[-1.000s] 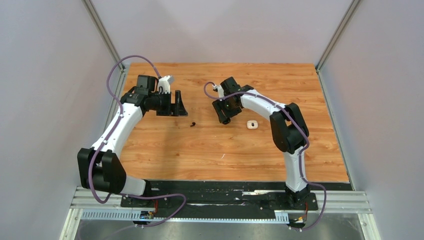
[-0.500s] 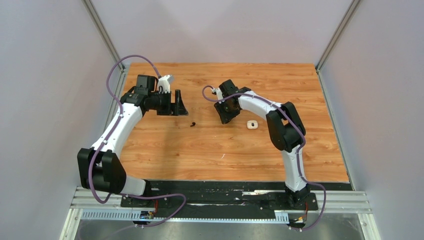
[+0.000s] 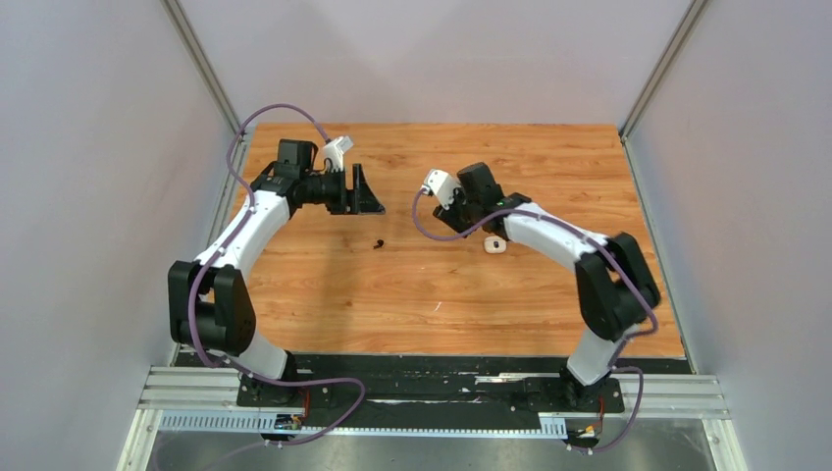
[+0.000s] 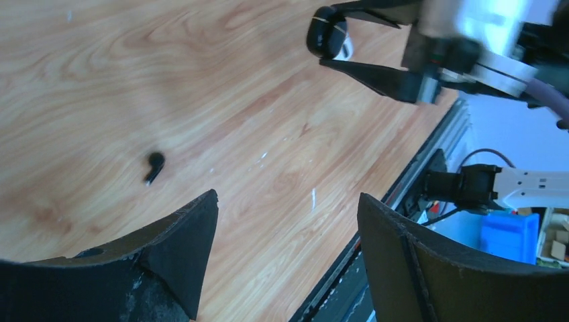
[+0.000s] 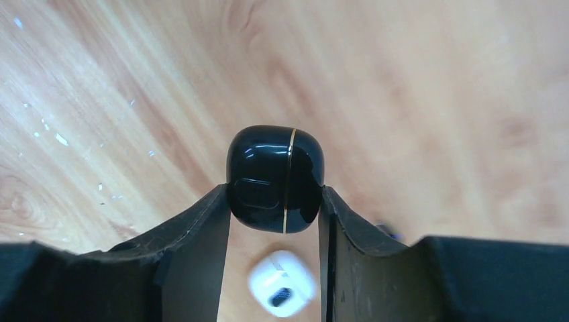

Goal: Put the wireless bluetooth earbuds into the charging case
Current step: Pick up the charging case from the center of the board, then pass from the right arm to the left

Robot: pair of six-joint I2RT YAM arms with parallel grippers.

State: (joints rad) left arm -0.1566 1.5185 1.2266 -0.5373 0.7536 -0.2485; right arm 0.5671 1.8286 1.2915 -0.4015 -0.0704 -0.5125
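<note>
A glossy black charging case (image 5: 274,178) with a thin gold seam sits pinched between the fingertips of my right gripper (image 5: 274,189), held above the table. From the left wrist view the same black case (image 4: 327,33) shows in the right gripper (image 3: 456,218). One tiny black earbud (image 3: 378,243) lies alone on the wood, also seen as the earbud (image 4: 154,164) ahead of my left gripper (image 4: 288,196). The left gripper (image 3: 373,191) hovers open and empty, beyond the earbud. Another dark earbud shows, blurred, by a finger of my right gripper.
A small white case (image 3: 494,245) lies on the table under the right arm; the white case (image 5: 282,292) appears blurred between the right fingers, below the black one. The wooden table (image 3: 442,294) is walled by grey panels on three sides.
The right arm has swung and turned, its elbow moving right, carrying the black case up off the table. The left arm has stretched farther back and right, its jaws still wide.
</note>
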